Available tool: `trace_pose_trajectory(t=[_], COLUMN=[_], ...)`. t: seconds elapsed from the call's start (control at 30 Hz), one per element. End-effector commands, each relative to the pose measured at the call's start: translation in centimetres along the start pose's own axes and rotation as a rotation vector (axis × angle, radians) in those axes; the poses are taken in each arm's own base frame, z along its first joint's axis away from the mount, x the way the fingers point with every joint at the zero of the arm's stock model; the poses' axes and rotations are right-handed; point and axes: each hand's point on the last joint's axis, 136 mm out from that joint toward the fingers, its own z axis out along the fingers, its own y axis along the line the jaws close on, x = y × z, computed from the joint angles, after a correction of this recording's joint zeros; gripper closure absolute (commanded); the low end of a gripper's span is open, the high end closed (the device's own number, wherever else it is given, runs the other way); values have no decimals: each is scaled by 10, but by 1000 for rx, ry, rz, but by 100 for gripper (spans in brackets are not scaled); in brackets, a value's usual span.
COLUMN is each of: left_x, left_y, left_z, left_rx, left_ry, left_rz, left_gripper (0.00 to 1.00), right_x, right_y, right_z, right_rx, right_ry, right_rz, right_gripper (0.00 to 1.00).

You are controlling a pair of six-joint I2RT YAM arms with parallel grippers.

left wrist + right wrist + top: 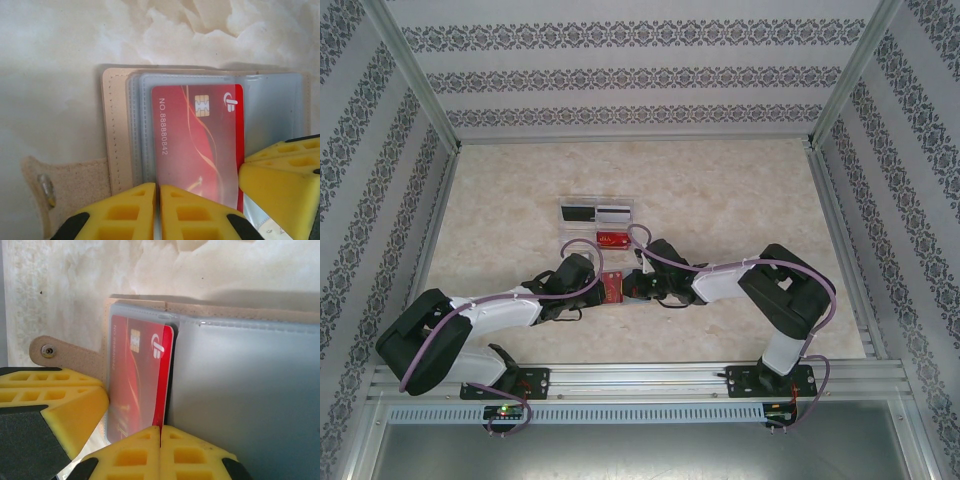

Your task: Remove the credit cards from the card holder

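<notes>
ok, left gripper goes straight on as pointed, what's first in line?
The red card in the card holder's clear sleeve, right ahead of the left gripper's shut jaws. Depth unclear; they may already touch.

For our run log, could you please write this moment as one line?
card holder open | red card in clear sleeve | left gripper shut at card edge | right gripper shut at card edge

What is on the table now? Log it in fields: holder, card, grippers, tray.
holder: tan card holder, open flat, strap unsnapped
card: red card with chip, tucked in a clear sleeve
left gripper: shut, at the holder's near edge
right gripper: shut, at the red card's edge
tray: clear tray, farther back
</notes>
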Motion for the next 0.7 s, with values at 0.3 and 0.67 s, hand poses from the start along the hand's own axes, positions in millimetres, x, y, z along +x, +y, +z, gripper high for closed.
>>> trace_pose_trajectory(t=[0.3,0.67], left_x=[4,5], left_y=[7,6], left_z=[-1,0], left_rx=[-26,-23], left_ry=[21,29], left_rz=[-7,-6], left_gripper=[88,88], right_x=[-5,-10], right_y=[-14,-10], right_z=[-26,-9], right_rx=[5,-37], right_ry=[-44,-36], right_rz=[5,27], right_gripper=[96,80])
